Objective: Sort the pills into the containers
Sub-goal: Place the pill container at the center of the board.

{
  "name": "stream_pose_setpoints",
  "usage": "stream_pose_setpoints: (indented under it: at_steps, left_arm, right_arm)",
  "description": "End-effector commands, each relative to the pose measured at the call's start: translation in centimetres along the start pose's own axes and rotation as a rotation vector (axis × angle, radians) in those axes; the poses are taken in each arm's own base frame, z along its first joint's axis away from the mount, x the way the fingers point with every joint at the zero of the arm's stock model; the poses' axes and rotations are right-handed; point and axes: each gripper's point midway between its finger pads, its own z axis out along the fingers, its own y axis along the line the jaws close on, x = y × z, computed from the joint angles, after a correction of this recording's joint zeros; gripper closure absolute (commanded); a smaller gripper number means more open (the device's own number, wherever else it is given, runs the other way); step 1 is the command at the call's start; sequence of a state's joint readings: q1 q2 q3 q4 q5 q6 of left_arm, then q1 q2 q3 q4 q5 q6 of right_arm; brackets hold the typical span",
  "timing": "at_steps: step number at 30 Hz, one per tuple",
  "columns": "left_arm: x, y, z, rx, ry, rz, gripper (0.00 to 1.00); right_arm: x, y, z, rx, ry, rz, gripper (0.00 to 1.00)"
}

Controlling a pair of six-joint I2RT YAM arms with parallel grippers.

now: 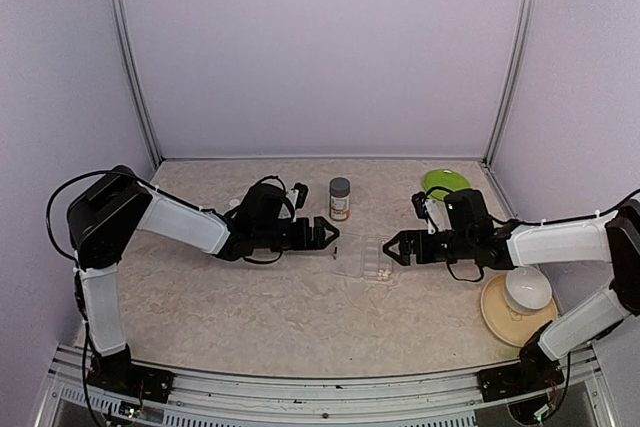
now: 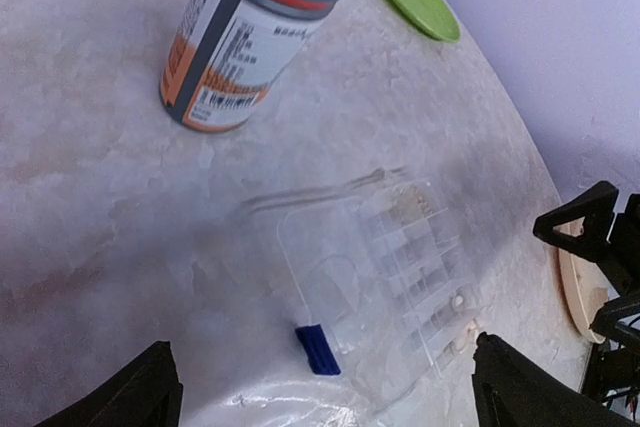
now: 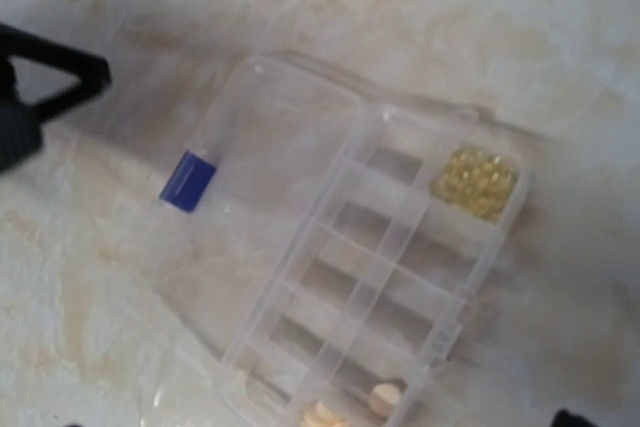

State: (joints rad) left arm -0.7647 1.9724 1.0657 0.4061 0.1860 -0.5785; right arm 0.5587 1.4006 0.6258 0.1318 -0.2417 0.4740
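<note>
1. Two arms reached inward over the marbled table [image 1: 200,297]. Its left edge met the lilac wall, and a broad stretch of bare tabletop lay between the left arm and the near rail.
2. Left gripper [image 1: 330,234] sat low with its jaws spread wide and nothing between them, its tips just beside the left edge of the pill box [image 1: 362,259].
3. Behind that gripper, a pill bottle [image 1: 340,199] with a grey cap stood upright, near but apart, with open tabletop behind it up to the back wall.
4. Between the two grippers the pill box lay flat, its clear lid folded open to the left. A dark blue piece [image 3: 188,181] sat at the lid's outer edge; whether it was loose or fixed there could not be told.
5. In the row of compartments [image 3: 380,277], yellow beads [image 3: 475,182] filled one end cell and tan tablets [image 3: 385,397] lay at the opposite end.
6. Right gripper [image 1: 388,248] was also wide apart and held nothing, its tips just beside the box's right edge.
7. Farther right, a green plate [image 1: 445,183] lay near the back corner. A white bowl [image 1: 527,289] sat on a tan plate [image 1: 495,317] close to the right wall, just beside the right forearm.
</note>
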Motion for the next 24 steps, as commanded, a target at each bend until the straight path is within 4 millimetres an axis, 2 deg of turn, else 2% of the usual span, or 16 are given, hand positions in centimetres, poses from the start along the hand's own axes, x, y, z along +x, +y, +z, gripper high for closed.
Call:
stream_pose_setpoints:
  at_steps: [1, 12, 20, 24]
  left_arm:
    - [1.8, -0.2, 0.6, 0.052, 0.036, -0.069, 0.01]
    - [3.8, -1.1, 0.5, 0.121, 0.079, -0.141, 0.01]
    - [5.8, -2.2, 0.0, 0.145, 0.12, -0.178, 0.01]
    - [6.1, -2.5, -0.2, 0.156, 0.119, -0.187, 0.01]
  right_arm:
    - [-0.2, 0.1, 0.6, -0.031, -0.008, 0.03, 0.0]
    - [0.8, -1.0, 2.9, -0.013, 0.034, 0.054, 0.0]
    - [1.4, -0.8, 4.1, -0.049, 0.055, 0.066, 0.0]
    - [1.6, -0.6, 4.6, -0.07, 0.067, 0.068, 0.0]
